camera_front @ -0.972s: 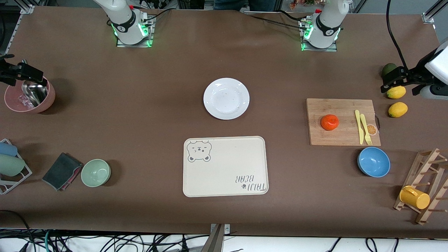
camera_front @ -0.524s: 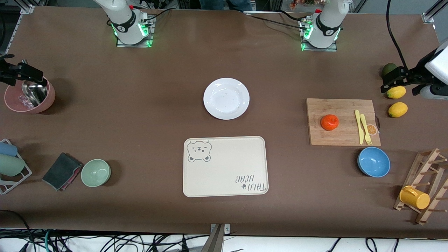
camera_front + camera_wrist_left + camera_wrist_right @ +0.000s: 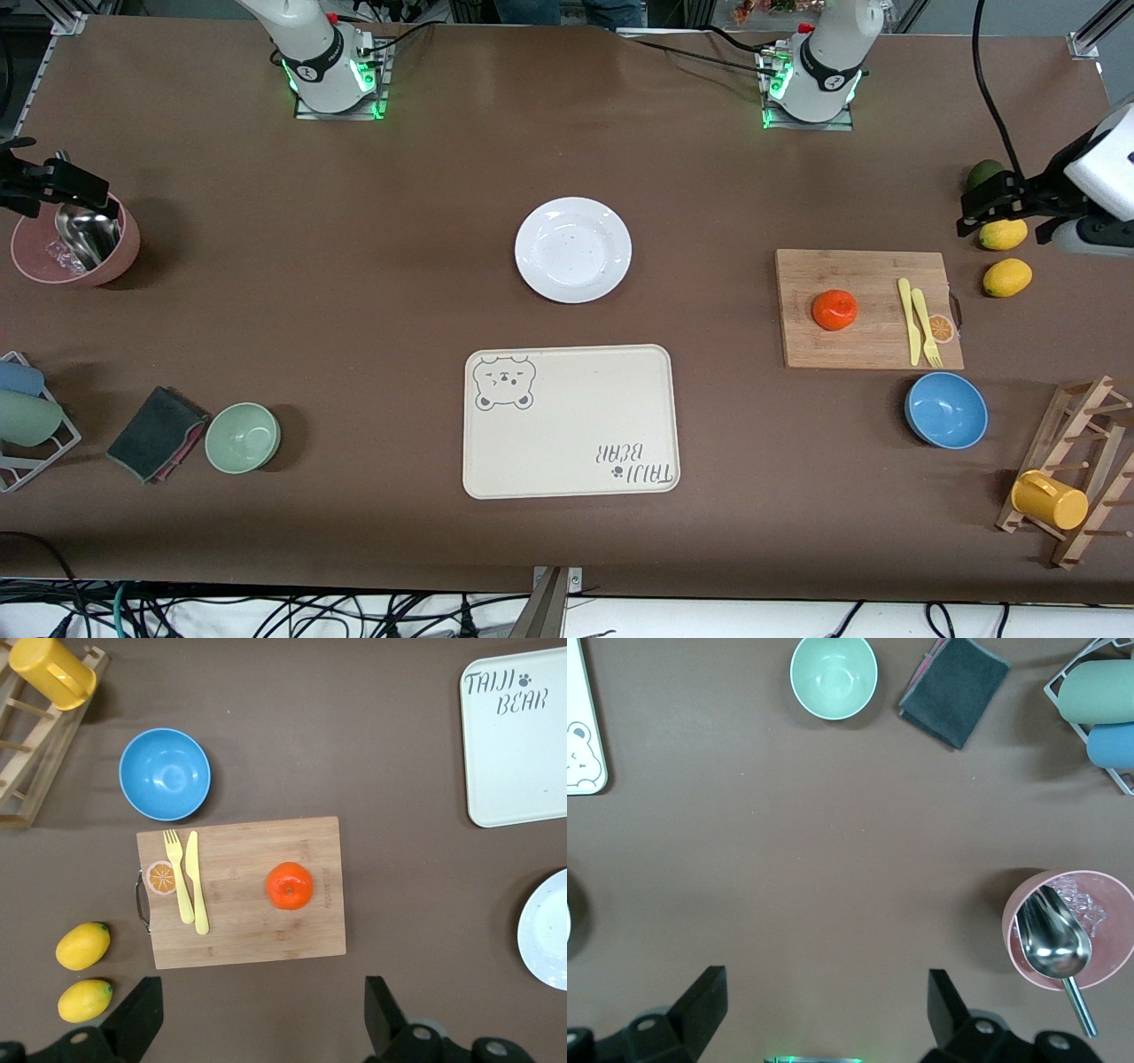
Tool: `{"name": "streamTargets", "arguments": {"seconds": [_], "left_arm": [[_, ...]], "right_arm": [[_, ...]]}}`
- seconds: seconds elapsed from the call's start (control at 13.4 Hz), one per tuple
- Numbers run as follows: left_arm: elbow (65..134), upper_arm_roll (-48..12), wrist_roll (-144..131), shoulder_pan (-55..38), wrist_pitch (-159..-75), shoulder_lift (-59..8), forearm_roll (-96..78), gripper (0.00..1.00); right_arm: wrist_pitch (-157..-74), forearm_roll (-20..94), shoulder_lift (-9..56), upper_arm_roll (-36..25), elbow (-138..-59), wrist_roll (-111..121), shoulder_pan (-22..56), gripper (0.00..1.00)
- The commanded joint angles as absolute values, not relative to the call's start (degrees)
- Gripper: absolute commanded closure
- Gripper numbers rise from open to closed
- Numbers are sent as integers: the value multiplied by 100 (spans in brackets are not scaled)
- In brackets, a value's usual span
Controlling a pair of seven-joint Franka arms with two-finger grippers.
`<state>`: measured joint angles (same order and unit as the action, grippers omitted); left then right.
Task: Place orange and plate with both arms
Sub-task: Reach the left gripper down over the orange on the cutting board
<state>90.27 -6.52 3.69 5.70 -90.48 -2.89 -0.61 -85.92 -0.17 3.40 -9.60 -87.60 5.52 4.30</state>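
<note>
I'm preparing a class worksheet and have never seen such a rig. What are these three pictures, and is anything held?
Two robot arms stand at a table. One picture looks down from across it; the other two come from cameras on the arms' wrists. The left end effector hangs open over the lemons; the right end effector hangs open over a pink bowl with a scoop. Neither holds anything. The orange sits on a cutting board. The plate lies mid-table, a bear-print tray nearer the camera.

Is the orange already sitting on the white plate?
No, the orange rests on the wooden cutting board toward the left arm's end of the table, apart from the bare plate.
</note>
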Motion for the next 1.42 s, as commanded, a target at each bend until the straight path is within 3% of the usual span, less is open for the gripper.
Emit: {"name": "streamTargets", "arguments": {"seconds": [0.0, 0.3, 0.9, 1.35], "left_arm": [[8842, -694, 431, 545, -9149, -553, -123, 0], [8886, -756, 378, 106, -9018, -1133, 158, 0], [9131, -756, 352, 123, -9097, -2056, 738, 0], [10624, -756, 343, 413, -10386, -1986, 642, 0]], "right_arm": [[-8508, -62, 343, -958, -8684, 571, 413, 0], [-8490, -62, 343, -975, -8692, 571, 404, 0], [-8508, -62, 351, -976, -8684, 571, 404, 0], [-8508, -62, 352, -976, -8684, 571, 404, 0]]}}
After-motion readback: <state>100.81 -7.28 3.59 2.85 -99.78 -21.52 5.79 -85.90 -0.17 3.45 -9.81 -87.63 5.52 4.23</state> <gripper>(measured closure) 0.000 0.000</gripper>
